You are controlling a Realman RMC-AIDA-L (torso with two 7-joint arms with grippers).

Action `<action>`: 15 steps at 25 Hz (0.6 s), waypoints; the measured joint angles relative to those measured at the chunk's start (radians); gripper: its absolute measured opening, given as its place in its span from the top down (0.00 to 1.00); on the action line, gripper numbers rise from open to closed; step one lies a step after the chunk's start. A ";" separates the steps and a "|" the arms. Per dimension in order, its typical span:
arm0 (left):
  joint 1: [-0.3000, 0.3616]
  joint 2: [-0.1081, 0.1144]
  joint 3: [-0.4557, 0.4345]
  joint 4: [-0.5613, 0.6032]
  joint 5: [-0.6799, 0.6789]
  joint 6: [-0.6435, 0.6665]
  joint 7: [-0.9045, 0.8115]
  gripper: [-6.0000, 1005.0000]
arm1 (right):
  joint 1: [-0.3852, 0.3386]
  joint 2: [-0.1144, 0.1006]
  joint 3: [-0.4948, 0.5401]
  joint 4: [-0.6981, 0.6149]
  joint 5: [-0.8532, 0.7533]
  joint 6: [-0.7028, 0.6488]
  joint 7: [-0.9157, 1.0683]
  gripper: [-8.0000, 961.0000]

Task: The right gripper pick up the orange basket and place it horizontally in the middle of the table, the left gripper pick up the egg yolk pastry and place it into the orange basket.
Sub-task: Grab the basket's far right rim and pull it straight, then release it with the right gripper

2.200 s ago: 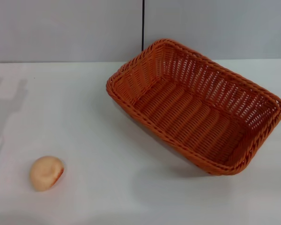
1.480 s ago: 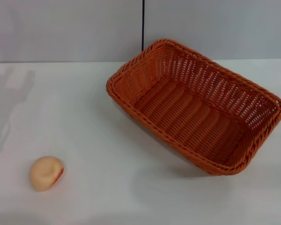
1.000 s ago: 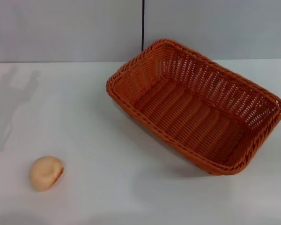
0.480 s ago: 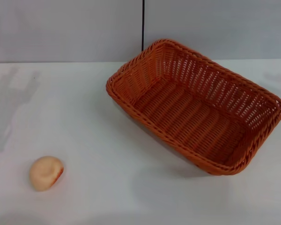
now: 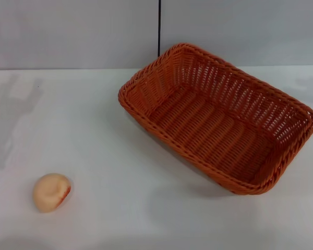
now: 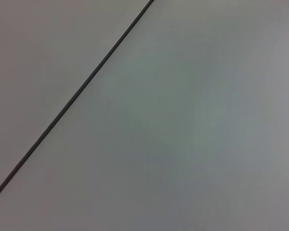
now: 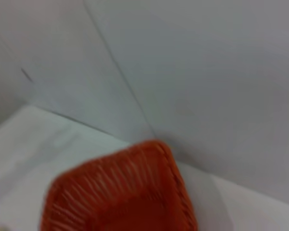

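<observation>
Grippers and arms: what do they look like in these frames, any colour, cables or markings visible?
Can't say: neither gripper nor arm appears in any view. The head view shows only the orange basket, the egg yolk pastry and the white table. The left wrist view shows a grey wall with a dark seam; the right wrist view shows wall and the basket's corner.

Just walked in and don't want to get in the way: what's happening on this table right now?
Nothing is being handled yet. The orange basket sits empty and skewed on the right of the table, toward its far edge. The egg yolk pastry lies untouched at the near left. Neither end effector is in sight; the right wrist view looks down at a corner of the basket, while the left wrist view shows only the wall. Both task steps remain to be done.
</observation>
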 joint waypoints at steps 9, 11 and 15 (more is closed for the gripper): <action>-0.002 0.000 0.000 0.005 -0.002 0.014 0.001 0.16 | 0.060 0.052 -0.139 0.045 -0.104 0.102 0.048 0.22; -0.004 0.000 0.000 0.006 -0.002 0.020 0.001 0.16 | 0.064 0.058 -0.182 0.056 -0.111 0.121 0.068 0.23; -0.005 0.000 0.000 0.007 -0.002 0.030 0.001 0.16 | 0.064 0.086 -0.246 0.066 -0.132 0.169 0.080 0.23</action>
